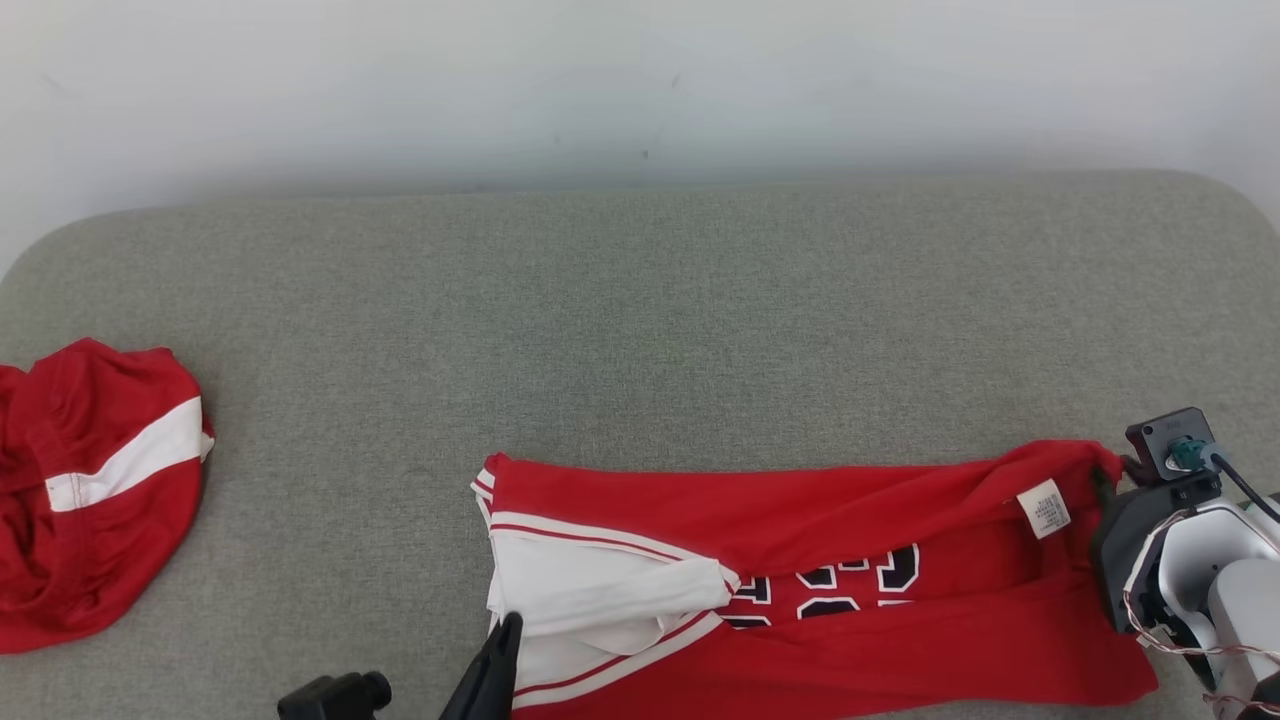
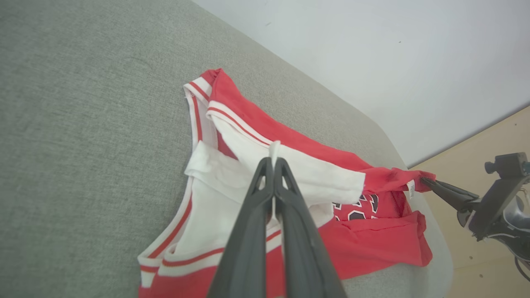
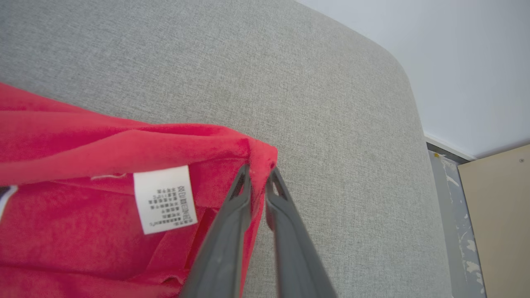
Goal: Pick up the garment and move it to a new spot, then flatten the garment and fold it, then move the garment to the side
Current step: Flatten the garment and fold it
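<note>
A second red garment (image 1: 95, 490) lies bunched at the far left of the grey tabletop (image 1: 640, 330), well apart from the work. The left tool (image 1: 500, 650) is clenched on a white fold at the left end of the garment (image 1: 820, 600), a red jersey with white trim. The garment lies along the near edge of the tabletop, its long axis running left to right between the two arms. Past the white label (image 1: 1045, 508), the right tool (image 1: 1105, 480) grasps the far right corner, fingers slightly parted around bunched red cloth. Each arm has its own end, so flattening likely means pulling outward along that axis.
</note>
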Tool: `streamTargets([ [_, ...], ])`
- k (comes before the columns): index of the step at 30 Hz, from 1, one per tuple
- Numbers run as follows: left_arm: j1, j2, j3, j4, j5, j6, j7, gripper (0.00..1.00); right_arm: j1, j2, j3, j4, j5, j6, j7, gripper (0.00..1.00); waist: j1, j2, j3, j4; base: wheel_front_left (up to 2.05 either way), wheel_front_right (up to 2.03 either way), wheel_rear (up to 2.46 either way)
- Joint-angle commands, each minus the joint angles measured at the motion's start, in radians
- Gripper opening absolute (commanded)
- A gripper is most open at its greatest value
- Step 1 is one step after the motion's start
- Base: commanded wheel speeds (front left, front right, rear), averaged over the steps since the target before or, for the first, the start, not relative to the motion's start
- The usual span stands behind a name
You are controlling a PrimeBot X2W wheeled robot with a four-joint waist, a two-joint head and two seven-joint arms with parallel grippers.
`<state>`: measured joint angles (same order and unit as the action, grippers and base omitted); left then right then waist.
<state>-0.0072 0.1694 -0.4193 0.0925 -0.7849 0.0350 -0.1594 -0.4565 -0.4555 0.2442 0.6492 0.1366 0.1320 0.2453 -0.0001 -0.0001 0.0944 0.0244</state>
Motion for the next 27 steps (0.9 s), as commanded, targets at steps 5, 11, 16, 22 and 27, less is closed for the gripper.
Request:
streamTargets([
  [5, 0.029, -0.007, -0.009, 0.040, 0.000, 0.003, -0.008, 0.17, 0.051, 0.012, -0.050, -0.048, 0.008, -0.002, 0.010, 1.00, 0.0001, 0.0001, -0.020, 0.007, 0.00, 0.00, 0.00],
  [11, 0.055, -0.016, -0.014, 0.081, -0.011, 0.004, -0.018, 1.00, 0.133, 0.044, -0.151, -0.145, 0.017, -0.002, 0.015, 1.00, 0.0001, 0.0001, -0.049, 0.006, 0.00, 0.00, 0.00],
  [16, 0.065, -0.007, -0.006, 0.110, 0.012, -0.006, -0.057, 1.00, 0.210, 0.117, -0.254, -0.233, 0.038, -0.002, 0.025, 1.00, 0.0001, 0.0001, -0.077, 0.003, 0.00, 0.00, 0.00],
  [22, 0.062, 0.020, 0.057, 0.110, 0.094, -0.018, -0.103, 1.00, 0.280, 0.211, -0.366, -0.304, 0.070, -0.002, 0.041, 1.00, 0.0001, 0.0001, -0.105, 0.005, 0.00, 0.00, 0.00],
  [27, 0.056, 0.010, 0.145, 0.053, 0.196, -0.028, -0.106, 1.00, 0.304, 0.272, -0.433, -0.327, 0.077, -0.002, 0.047, 1.00, 0.0001, 0.0001, -0.109, 0.010, 0.00, 0.00, 0.00],
])
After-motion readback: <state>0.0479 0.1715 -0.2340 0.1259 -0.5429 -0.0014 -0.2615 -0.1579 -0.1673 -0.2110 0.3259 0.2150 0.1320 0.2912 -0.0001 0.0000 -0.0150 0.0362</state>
